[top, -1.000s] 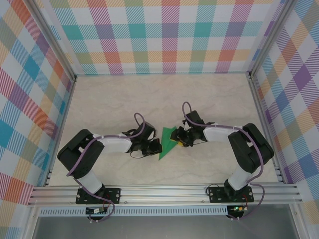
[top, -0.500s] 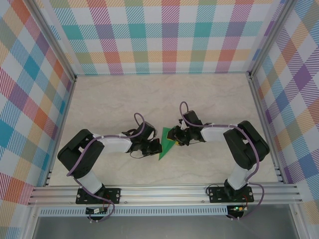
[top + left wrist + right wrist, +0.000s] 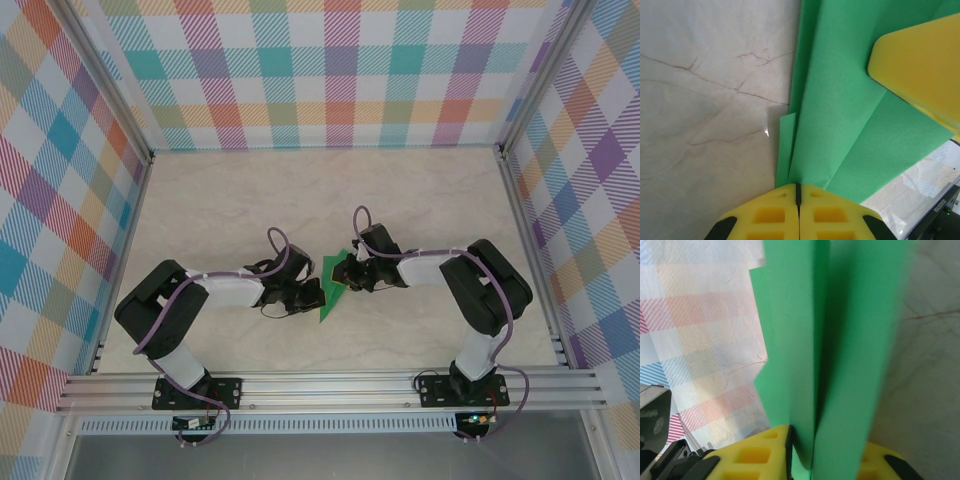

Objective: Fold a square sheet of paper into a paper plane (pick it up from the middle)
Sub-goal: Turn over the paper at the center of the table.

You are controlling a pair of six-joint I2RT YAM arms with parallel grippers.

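1. Your left jaws are closed on the plane [image 3: 840, 125]'s end.
2. Your right jaws straddle its fold; you cannot tell whether they clamp.
3. The plane sits between them, mid-surface [image 3: 250, 200].

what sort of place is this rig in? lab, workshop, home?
Most likely a lab robot cell: an aluminium frame rail, checked walls on three sides, and two arms bolted at a marble-look table, with folded green paper between them.
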